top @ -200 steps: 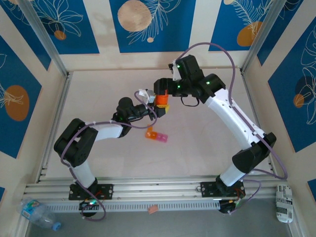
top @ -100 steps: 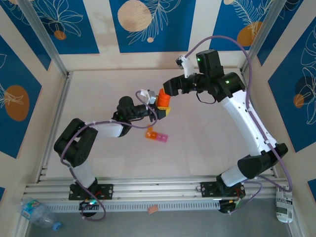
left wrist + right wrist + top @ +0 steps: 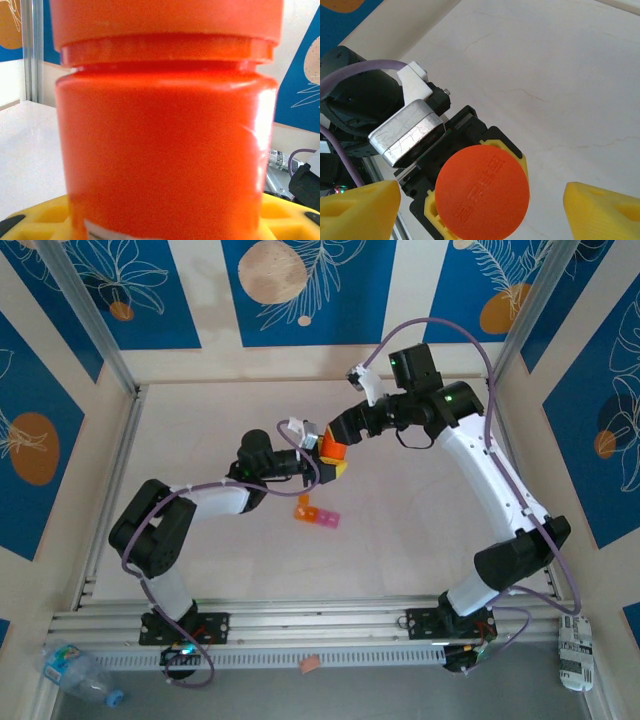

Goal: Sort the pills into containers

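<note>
My left gripper (image 3: 337, 466) holds the orange pill bottle (image 3: 331, 446) slightly tilted above the middle of the table, shut on its body. In the left wrist view the bottle (image 3: 165, 140) is very close, with yellow fingers (image 3: 37, 217) at both lower corners. My right gripper (image 3: 340, 430) hovers just above the bottle's cap (image 3: 482, 192). It is open (image 3: 481, 215), its yellow fingertips (image 3: 360, 207) wide apart on either side of the cap and not touching it. The containers (image 3: 316, 512), a small orange and pink strip, lie on the table just in front of the bottle.
Aluminium frame rails (image 3: 300, 622) run along the near edge and the sides. A plastic water bottle (image 3: 75, 670) lies at the bottom left, a crumpled wrapper (image 3: 575, 652) at the bottom right, and a small pink scrap (image 3: 310, 664) on the near rail.
The right gripper has lifted off the bottle's cap, swung back to the right, then come slightly closer again. The left gripper has turned a little, tilting the bottle.
</note>
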Controlling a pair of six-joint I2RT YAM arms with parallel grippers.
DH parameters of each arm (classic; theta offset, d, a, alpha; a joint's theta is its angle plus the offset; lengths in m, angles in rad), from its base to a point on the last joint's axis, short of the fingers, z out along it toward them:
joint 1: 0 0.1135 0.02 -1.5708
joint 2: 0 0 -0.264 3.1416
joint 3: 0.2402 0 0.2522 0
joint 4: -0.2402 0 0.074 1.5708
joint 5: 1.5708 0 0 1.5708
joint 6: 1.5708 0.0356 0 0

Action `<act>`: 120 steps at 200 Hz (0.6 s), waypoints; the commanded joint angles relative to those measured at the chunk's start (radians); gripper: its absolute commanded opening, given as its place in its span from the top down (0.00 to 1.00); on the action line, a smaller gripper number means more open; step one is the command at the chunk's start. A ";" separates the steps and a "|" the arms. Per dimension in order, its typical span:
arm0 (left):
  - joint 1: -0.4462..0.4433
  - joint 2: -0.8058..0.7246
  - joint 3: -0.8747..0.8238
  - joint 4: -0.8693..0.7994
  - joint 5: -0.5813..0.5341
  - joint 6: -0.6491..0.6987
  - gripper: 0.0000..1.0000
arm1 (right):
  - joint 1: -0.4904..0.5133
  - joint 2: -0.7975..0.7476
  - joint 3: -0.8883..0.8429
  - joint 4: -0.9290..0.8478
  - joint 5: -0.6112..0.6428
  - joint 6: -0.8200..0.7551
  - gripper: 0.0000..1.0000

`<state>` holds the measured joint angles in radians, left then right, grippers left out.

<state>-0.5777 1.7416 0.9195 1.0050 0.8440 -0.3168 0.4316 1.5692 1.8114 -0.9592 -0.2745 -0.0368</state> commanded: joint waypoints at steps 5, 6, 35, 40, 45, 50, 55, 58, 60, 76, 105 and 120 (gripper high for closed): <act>0.008 -0.014 0.033 0.024 0.040 -0.017 1.00 | -0.004 0.021 -0.015 -0.020 -0.042 -0.015 0.16; 0.009 -0.014 0.034 0.024 0.040 -0.018 1.00 | -0.004 0.021 -0.014 -0.020 -0.042 -0.015 0.16; 0.008 -0.015 0.035 0.024 0.041 -0.019 1.00 | -0.004 0.032 -0.012 -0.018 -0.056 -0.008 0.20; 0.008 -0.015 0.036 0.023 0.041 -0.019 1.00 | -0.003 0.034 -0.012 -0.019 -0.059 -0.007 0.20; 0.008 -0.016 0.036 0.024 0.041 -0.020 1.00 | -0.002 0.036 -0.011 -0.019 -0.063 -0.007 0.21; 0.009 -0.014 0.035 0.023 0.041 -0.020 1.00 | -0.002 0.037 -0.011 -0.019 -0.064 -0.005 0.21; 0.008 -0.015 0.038 0.024 0.043 -0.020 1.00 | -0.002 0.038 -0.011 -0.019 -0.066 -0.005 0.22; 0.008 -0.015 0.037 0.023 0.043 -0.021 1.00 | -0.002 0.039 -0.011 -0.020 -0.068 -0.005 0.23; 0.008 -0.016 0.037 0.024 0.043 -0.021 1.00 | -0.002 0.040 -0.011 -0.020 -0.068 -0.005 0.23; 0.008 -0.014 0.039 0.022 0.043 -0.021 1.00 | -0.001 0.044 -0.012 -0.021 -0.070 -0.003 0.28; 0.008 -0.015 0.042 0.023 0.043 -0.022 1.00 | 0.002 0.050 -0.023 -0.022 -0.083 -0.002 0.45; 0.008 -0.015 0.045 0.022 0.043 -0.024 1.00 | 0.005 0.049 -0.035 -0.020 -0.089 0.001 0.54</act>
<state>-0.5777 1.7420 0.9257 0.9997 0.8608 -0.3355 0.4316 1.6089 1.8042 -0.9581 -0.3233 -0.0387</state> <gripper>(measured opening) 0.532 0.512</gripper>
